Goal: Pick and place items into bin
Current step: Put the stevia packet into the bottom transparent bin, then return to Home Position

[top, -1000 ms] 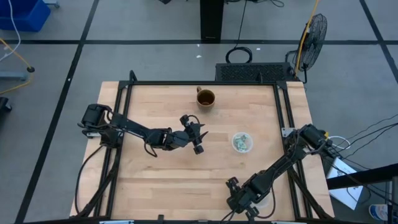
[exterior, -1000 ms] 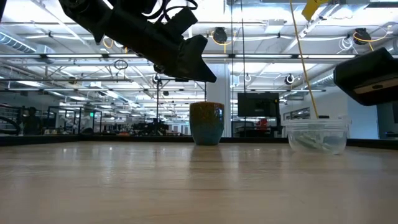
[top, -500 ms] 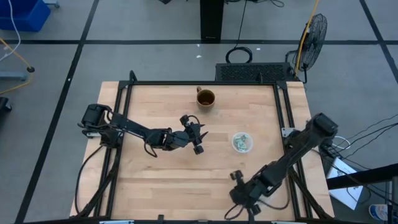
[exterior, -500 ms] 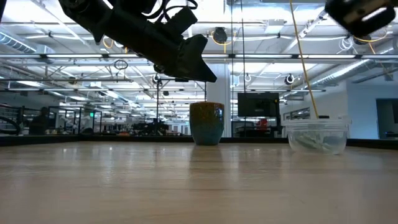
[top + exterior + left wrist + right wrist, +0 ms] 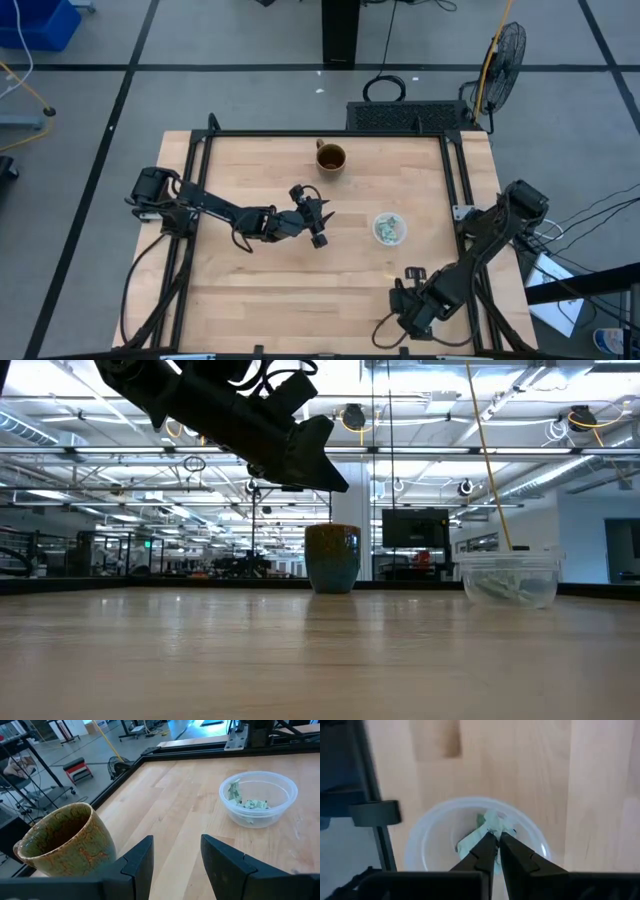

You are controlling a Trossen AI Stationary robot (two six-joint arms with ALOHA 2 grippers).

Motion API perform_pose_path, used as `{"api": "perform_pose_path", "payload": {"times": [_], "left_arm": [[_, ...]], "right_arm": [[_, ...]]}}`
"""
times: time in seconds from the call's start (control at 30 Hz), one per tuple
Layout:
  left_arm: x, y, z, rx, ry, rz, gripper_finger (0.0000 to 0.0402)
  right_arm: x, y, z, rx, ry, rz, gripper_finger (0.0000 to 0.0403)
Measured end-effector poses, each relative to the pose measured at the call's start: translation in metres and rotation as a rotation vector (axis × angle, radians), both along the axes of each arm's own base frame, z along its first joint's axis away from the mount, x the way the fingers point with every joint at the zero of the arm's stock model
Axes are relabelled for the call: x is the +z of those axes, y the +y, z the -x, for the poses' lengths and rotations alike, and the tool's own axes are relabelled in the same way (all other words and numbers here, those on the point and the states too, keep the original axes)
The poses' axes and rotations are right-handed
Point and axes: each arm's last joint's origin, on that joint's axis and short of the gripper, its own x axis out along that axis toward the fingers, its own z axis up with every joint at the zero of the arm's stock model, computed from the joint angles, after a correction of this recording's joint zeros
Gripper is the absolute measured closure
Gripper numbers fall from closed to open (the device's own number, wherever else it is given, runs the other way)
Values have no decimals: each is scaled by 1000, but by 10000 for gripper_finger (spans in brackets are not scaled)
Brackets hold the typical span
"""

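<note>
My right gripper (image 5: pixel 495 844) points down over a clear cup (image 5: pixel 425 845) near the table's near right corner and is shut on a pale green wrapped item (image 5: pixel 489 822). In the high view this gripper (image 5: pixel 413 303) hides the cup. My left gripper (image 5: pixel 175 865) is open and hovers above mid-table (image 5: pixel 316 228), touching nothing. Ahead of it a clear bowl (image 5: pixel 257 797) (image 5: pixel 390 228) stands on its base, with several green items (image 5: pixel 250 802) in it. The brown mug (image 5: pixel 65 842) stands on the table near the far edge (image 5: pixel 331 158). My right gripper pinches the pale green wrapped item between its two fingertips, coming from above and pointing down. The crinkled wrapper (image 5: pixel 492 826) sticks out just past the tips, over the inside of the clear cup. Whether it is clear of the cup's bottom I cannot tell.
The table's black frame (image 5: pixel 372 812) runs close beside the cup, with floor beyond it. In the low view the mug (image 5: pixel 332 558) and bowl (image 5: pixel 508 578) stand far back, with the left arm (image 5: pixel 270 440) overhead and bare wood in front.
My right arm has risen out of the low view, and its gripper has moved toward the table's right edge. My left arm has kept still. The bowl and mug have not moved.
</note>
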Motion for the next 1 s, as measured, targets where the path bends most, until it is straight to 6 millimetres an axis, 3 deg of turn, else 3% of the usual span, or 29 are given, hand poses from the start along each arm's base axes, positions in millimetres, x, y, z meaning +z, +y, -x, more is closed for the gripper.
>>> {"api": "perform_pose_path", "payload": {"times": [0.43,0.63,0.7,0.83,1.0], "left_arm": [[0,5,-1,17,-8,10,231],[6,4,1,-2,-3,-34,231],[17,4,2,-18,-20,-90,231],[54,-1,17,-30,-85,-138,231],[99,-10,60,-56,-66,-141,231]], "right_arm": [[-2,-2,2,-21,31,-22,289],[6,-7,3,-103,60,-48,278],[16,-14,4,-107,9,-36,281],[39,-20,12,113,-79,-84,283],[65,-33,20,160,-196,-122,282]]}}
